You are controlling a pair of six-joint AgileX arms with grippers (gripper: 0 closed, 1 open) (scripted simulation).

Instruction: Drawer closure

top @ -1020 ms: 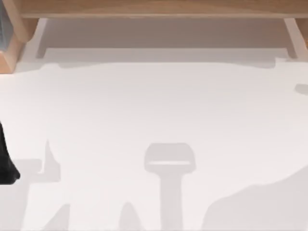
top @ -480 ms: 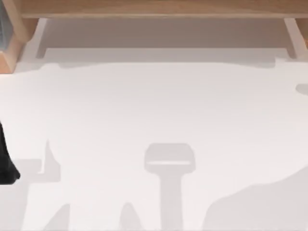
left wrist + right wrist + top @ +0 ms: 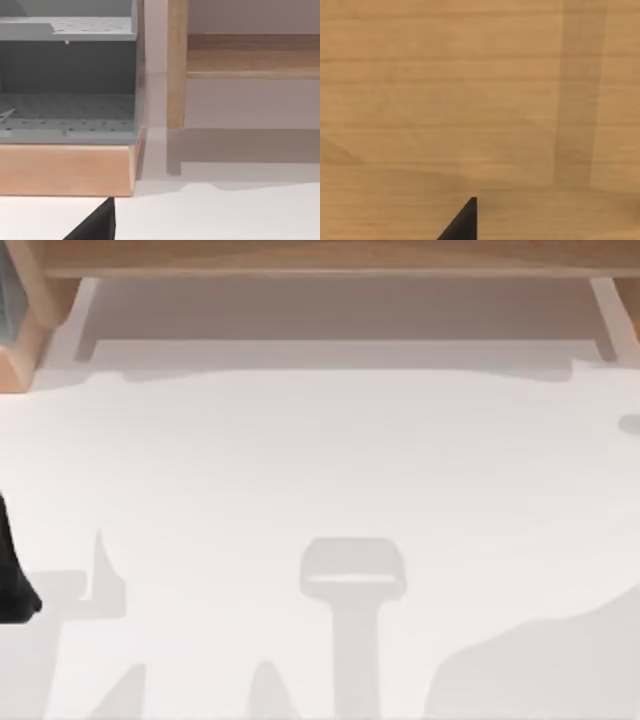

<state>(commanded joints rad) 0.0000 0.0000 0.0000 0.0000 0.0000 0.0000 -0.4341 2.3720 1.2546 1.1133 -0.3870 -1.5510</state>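
A light wood frame stands across the far side of the top view. Its grey-beige shadow falls on the flat white table below. My left arm (image 3: pixel 10 575) is a black shape at the table's left edge, well short of the frame. A black tip of my left gripper (image 3: pixel 97 224) points toward the wood frame. A black tip of my right gripper (image 3: pixel 464 222) sits before a plain wood surface (image 3: pixel 470 100).
A grey perforated rack (image 3: pixel 67 90) on a wooden base (image 3: pixel 65 167) stands at the wood frame's left end, beside a wooden post (image 3: pixel 176 65). The white table (image 3: pixel 320 470) spreads wide in front of the frame, marked by grey shadows.
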